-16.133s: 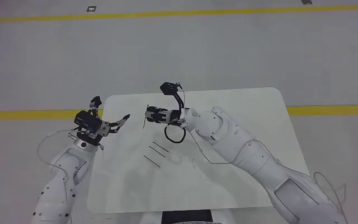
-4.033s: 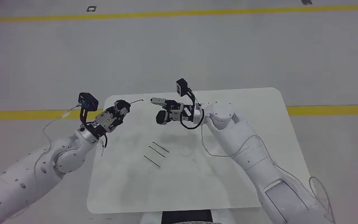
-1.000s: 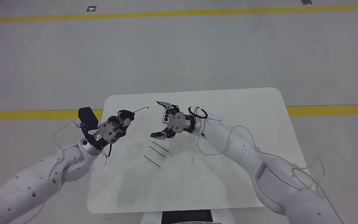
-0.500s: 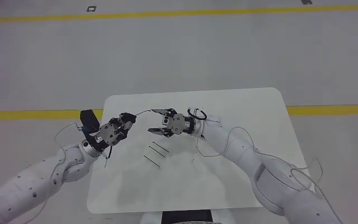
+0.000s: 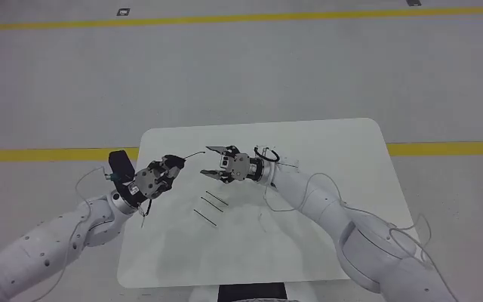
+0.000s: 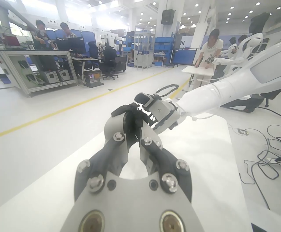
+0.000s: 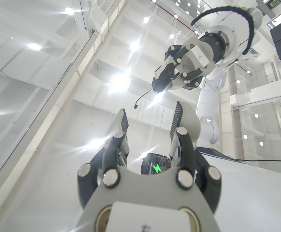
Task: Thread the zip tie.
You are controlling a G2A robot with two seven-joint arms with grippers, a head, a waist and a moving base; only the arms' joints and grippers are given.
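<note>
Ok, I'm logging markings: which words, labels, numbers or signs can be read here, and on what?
Green lightning-bolt sign: on a dark round part seen past the right tool.
White label on the left tool: one character, too blurred to read.
No other text is legible.

White glossy arms [image 5: 324, 204], grey tool [image 7: 151, 109] plates, silver screws [image 7: 184, 175], black-ribbed fingers [image 7: 175, 119], black braided cable [image 7: 226, 8]
</note>
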